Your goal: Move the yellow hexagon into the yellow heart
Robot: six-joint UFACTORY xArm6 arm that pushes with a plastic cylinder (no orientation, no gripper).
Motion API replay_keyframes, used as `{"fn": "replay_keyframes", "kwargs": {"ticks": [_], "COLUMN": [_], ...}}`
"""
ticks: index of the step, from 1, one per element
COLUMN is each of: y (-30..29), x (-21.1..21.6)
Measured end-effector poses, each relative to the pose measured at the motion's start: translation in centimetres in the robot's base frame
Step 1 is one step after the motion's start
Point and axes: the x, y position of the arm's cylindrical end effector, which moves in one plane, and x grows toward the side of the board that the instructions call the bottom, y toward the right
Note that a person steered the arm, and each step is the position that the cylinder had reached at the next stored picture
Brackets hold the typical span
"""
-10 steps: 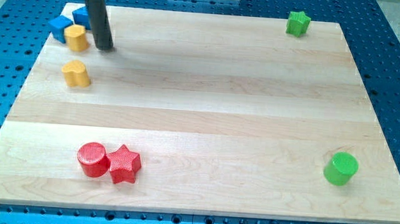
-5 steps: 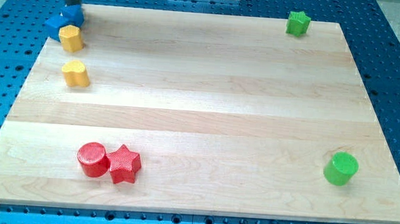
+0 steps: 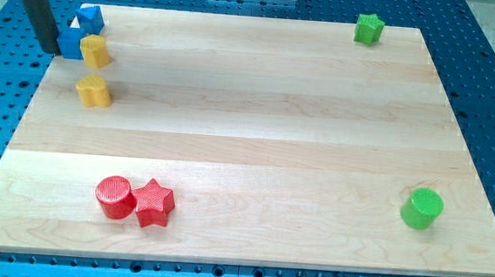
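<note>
Slid my tip (image 3: 51,52) left and lower in the frame from the earlier spot at the blue blocks; still moving at the upper left edge of the surface (image 3: 275,114), against the left side of the lower blue block (image 3: 69,41). Kept the tool as a straight dark rod, leaning up and left out of frame, holding nothing. Saw the yellow hexagon (image 3: 95,50) touching that blue block's right side, with the yellow heart (image 3: 93,91) just below, apart from it. Noted a second blue block (image 3: 90,17) near the upper corner. Found pale, smooth wood grain, broad and open across the middle. Left the ribbed red cylinder (image 3: 114,196) and red star (image 3: 154,203) touching at lower left, the green star (image 3: 370,28) at upper right, the green cylinder (image 3: 422,208) at lower right.
</note>
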Motion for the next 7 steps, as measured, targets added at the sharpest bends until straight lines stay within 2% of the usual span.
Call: {"fn": "replay_keyframes", "kwargs": {"ticks": [1, 4, 6, 7], "y": [0.0, 5.0, 7.3, 9.8], "x": [0.7, -0.6, -2.9, 0.8]}}
